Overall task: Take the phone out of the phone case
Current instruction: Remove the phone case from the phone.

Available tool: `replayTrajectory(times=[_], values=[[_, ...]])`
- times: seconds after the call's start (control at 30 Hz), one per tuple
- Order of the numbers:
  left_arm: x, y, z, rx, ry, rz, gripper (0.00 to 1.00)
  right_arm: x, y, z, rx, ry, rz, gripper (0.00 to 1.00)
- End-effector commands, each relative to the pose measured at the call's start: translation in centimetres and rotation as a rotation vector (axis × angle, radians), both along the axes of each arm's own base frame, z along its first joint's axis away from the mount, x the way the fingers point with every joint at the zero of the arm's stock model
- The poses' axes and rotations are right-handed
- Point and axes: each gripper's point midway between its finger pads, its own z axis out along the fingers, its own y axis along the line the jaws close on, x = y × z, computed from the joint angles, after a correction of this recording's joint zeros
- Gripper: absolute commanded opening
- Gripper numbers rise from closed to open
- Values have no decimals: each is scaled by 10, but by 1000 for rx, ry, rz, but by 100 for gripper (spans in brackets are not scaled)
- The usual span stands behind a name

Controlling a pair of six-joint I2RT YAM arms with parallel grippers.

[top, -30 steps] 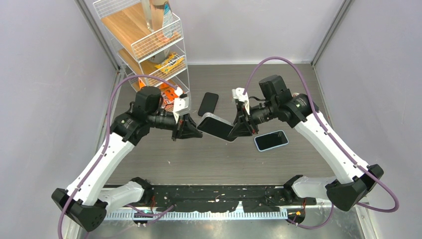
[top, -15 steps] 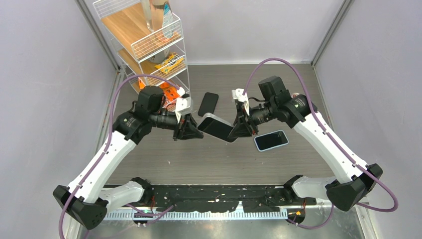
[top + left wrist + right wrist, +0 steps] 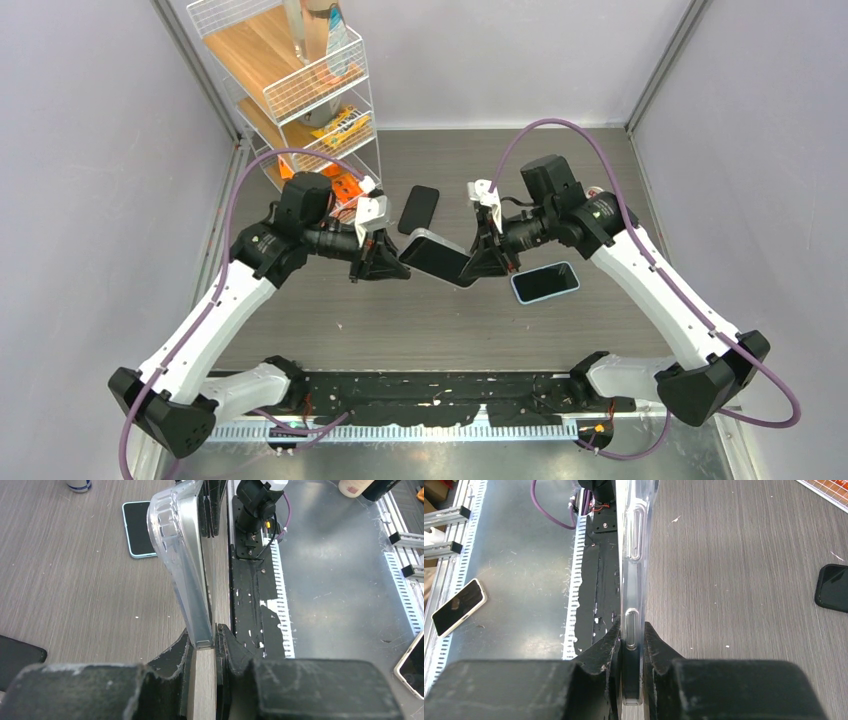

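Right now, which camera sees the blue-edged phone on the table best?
The top camera: the blue-edged phone lies flat, whole and unblocked. The left wrist camera catches it too, but the clear case hides one side. The right wrist camera does not show it.

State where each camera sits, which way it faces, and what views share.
Top: above and behind the bases, looking down at the table; both arms show, left pincer and right pincer gripping the case.
Left wrist: on the left arm, facing rightward along the case; its fingers show.
Right wrist: on the right arm, facing leftward along the case; its fingers show.
Shared: all see the case; top and left wrist see the teal phone.
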Motion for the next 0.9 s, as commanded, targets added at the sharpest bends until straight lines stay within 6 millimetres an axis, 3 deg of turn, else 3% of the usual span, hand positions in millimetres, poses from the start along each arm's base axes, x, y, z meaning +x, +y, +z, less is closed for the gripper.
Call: replayTrajectory(times=[0.0, 0.87], values=[[-2, -13, 13, -67, -100, -92, 0, -8, 8, 20, 94, -31, 52, 5], [-15, -23, 12, -69, -357, -351, 0, -29, 13, 16, 174, 121, 139, 5]])
